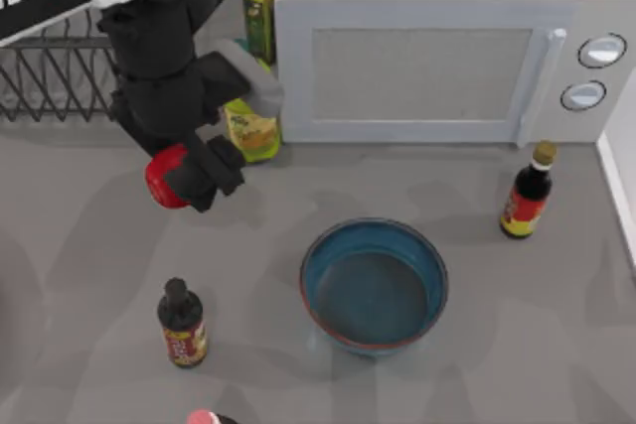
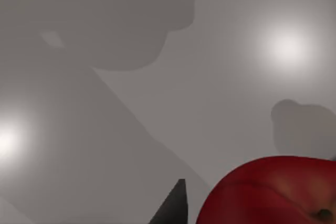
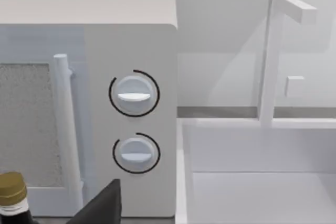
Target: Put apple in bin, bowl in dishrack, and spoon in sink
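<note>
The apple (image 1: 164, 177) is being held in the closed jaws of the left gripper (image 1: 189, 178), left of the table's middle and in front of the dishrack (image 1: 55, 76). In the left wrist view the apple (image 2: 273, 192) is being seen beside a dark fingertip (image 2: 173, 205) over plain grey surface.

Just beside the arm, a yellow-labelled oil bottle (image 1: 250, 126) is being partly covered, and a green bottle (image 1: 259, 7) is standing behind it against the microwave (image 1: 447, 67).

The bowl (image 1: 374, 285) is resting upright near the table's middle, well apart from the gripper, with bare table (image 1: 89, 275) lying between them. A dark red-labelled bottle (image 1: 182, 325) is standing near the front, below the apple, and a second one (image 1: 527, 194) is standing right of the bowl, near the microwave's front corner.

In the right wrist view the microwave's two dials (image 3: 134, 94), the sink (image 3: 257, 182) and its faucet (image 3: 273, 51) are being shown; whether the right gripper's jaws are open cannot be told.
</note>
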Robot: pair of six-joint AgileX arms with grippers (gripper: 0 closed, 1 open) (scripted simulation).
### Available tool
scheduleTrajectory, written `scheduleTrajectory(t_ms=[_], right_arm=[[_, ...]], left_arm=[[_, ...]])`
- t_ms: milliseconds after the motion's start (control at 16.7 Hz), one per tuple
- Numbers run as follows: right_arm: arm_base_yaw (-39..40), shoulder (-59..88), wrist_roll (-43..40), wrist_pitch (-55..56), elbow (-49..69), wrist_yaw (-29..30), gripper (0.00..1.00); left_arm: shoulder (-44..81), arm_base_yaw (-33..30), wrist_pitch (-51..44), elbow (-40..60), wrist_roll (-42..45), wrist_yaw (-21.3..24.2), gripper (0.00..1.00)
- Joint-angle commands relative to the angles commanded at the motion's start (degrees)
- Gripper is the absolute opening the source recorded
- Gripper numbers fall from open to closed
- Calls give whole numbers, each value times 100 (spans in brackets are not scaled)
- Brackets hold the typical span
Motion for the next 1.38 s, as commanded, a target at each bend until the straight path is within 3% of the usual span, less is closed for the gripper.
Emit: scheduleTrajectory(t_ms=[300,660,840,1380], right_arm=[[0,0,0,0,0,0,100],[0,0,0,0,0,0,100],[0,0,0,0,0,0,100],[0,0,0,0,0,0,100]], left_arm=[[-415,623,-93,-233,-432,-374,0],[-1217,2738,-247,-586,-1184,-1027,0],[-1577,3438,-376,-792,-1554,-1307,0],[-1678,3617,-217,-1054,-1649,-1407,0]])
